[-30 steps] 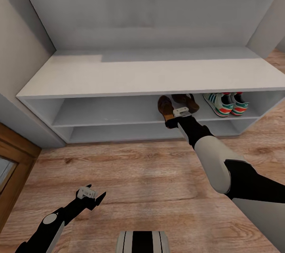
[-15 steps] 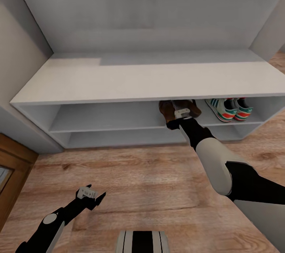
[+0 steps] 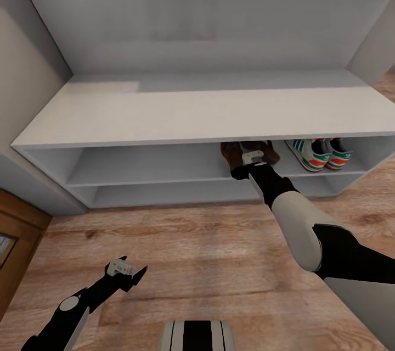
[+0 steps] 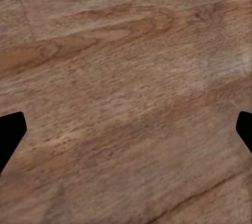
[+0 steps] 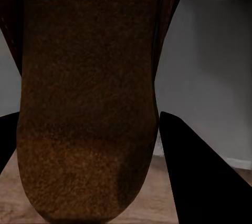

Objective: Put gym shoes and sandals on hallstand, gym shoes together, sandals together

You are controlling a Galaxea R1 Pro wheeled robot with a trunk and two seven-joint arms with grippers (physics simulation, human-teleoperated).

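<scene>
1. I am reaching my right hand (image 3: 245,157) into the hallstand (image 3: 164,115)'s upper shelf, gripping a sandal (image 5: 86,98) so it lands beside its mate (image 3: 270,151).
2. Gym shoes (image 3: 318,153) are sitting paired at its three o'clock.
3. My left hand (image 3: 127,269) is hanging released over the corridor floor (image 3: 192,252).

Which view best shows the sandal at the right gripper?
The right wrist view: the sandal shows large between the dark fingers, footbed facing the camera. The head view shows it small, half hidden under the hallstand top. The left wrist view shows floor.
</scene>
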